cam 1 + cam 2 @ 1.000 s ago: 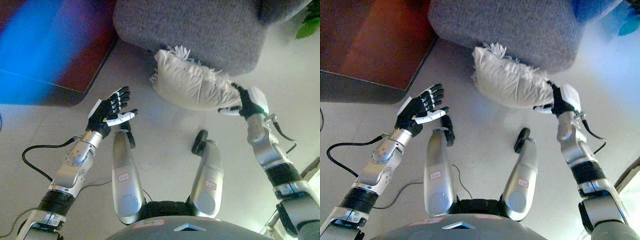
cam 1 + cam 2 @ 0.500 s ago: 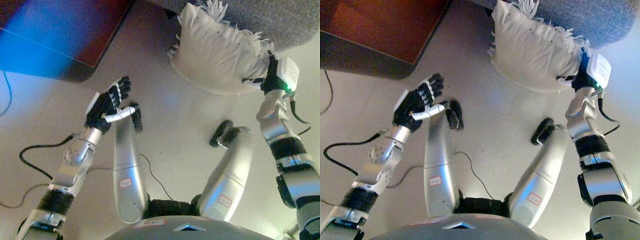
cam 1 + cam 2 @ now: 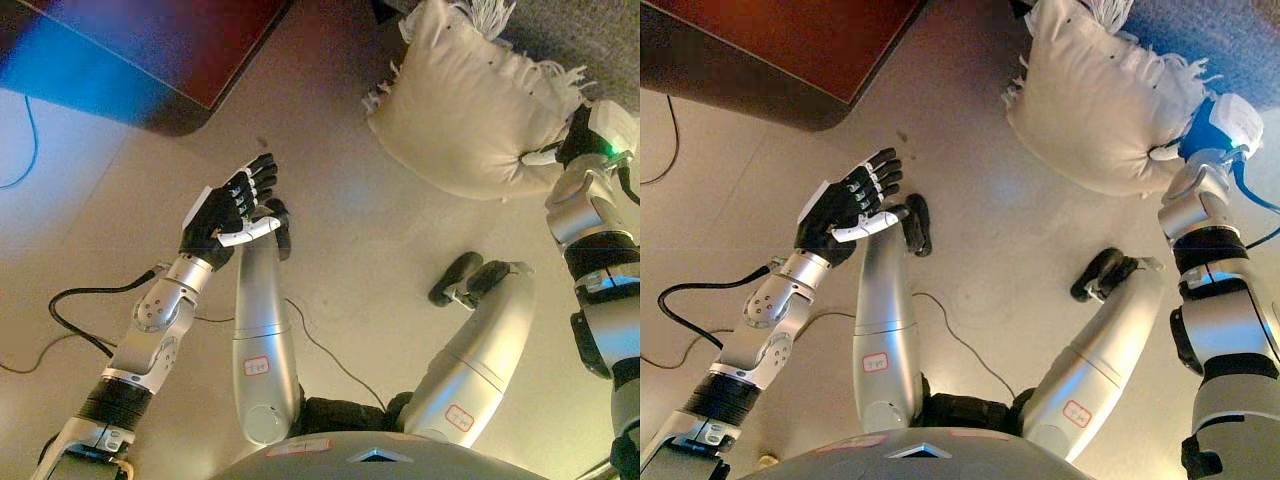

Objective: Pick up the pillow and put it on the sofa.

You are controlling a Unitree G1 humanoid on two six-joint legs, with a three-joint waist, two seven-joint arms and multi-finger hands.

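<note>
The right hand point(image 3: 578, 148) presses against the right end of the pillow point(image 3: 470, 115), with one white-tipped finger showing at the pillow's edge. The rest of its fingers are hidden behind the cloth, so I cannot tell whether it grips the pillow or only pushes on it.

The left hand point(image 3: 228, 210) is held up over the floor point(image 3: 350, 250), well apart from the pillow, palm turned inward and fingers relaxed and straight, holding nothing.

The pillow is cream with a white fringe along its top edge. It sits low against the front of the grey sofa point(image 3: 570, 35), at the top right of the view. Its upper edge overlaps the sofa's fabric, but whether it rests on the floor or is lifted just clear cannot be told from here. A dark red piece of furniture stands on the floor at upper left.

As for progress, the task looks barely begun: one hand has reached the pillow, the other has not. The pillow is not on the seat. What remains is a right-handed hold, the lift, and the placing on the sofa.
</note>
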